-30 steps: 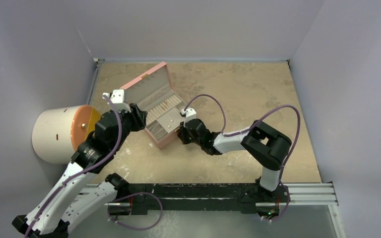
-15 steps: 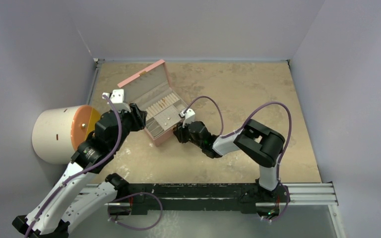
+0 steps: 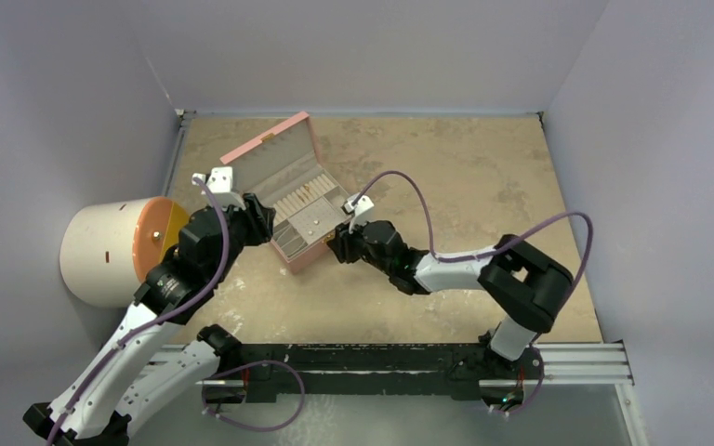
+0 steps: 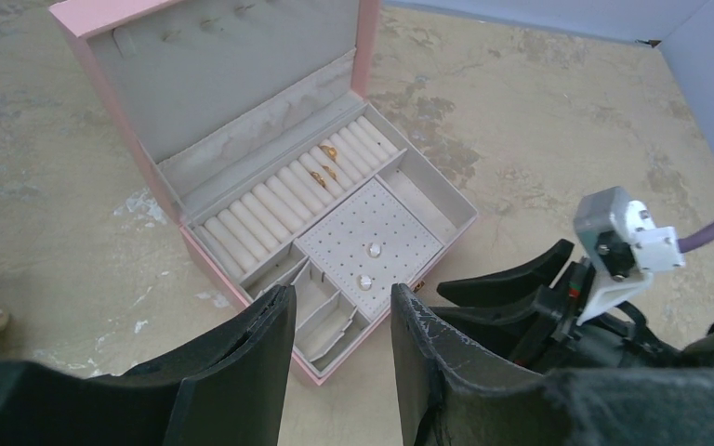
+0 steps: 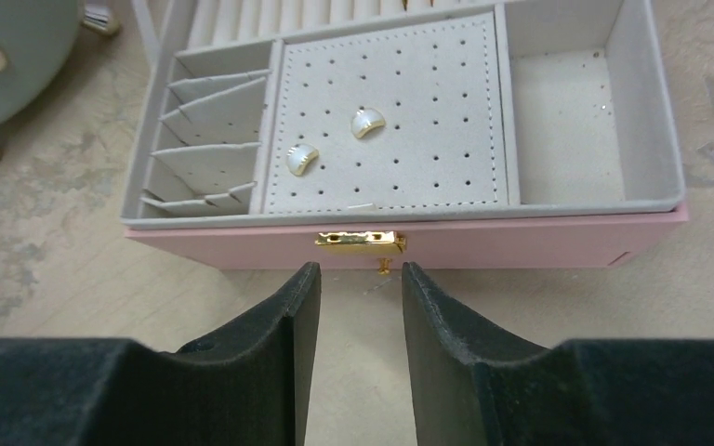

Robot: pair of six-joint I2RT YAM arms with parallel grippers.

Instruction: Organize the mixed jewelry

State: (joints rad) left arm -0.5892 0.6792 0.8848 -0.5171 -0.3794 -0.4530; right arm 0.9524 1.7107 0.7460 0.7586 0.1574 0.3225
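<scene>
The right gripper [image 5: 360, 277] hung with its jaws spread and nothing between them, just in front of the gold clasp [image 5: 361, 240] of the pink box [image 5: 521, 243], touching neither clasp nor wall. The left gripper [image 4: 341, 299], likewise parted and empty, hovered off the box's left side, above its near corner. The box sat open on the counter [image 4: 539, 121] with its lid [image 4: 214, 74] raised.

Inside, two pale studs [image 5: 368, 122] sat on the perforated pad [image 5: 428, 93] in the box's middle front section. At least two gold rings [image 4: 327, 160] were tucked into the ring rolls [image 4: 260, 200] behind the pad, toward the lid.

The pieces looked light, hard and slick, and far smaller than a finger pad. They would likely need a pinch from the very fingertips, across a ring's band or a stud's head. Even a slight nudge could flick one away. Whether the studs were pinned through the pad's holes could not be told.
</scene>
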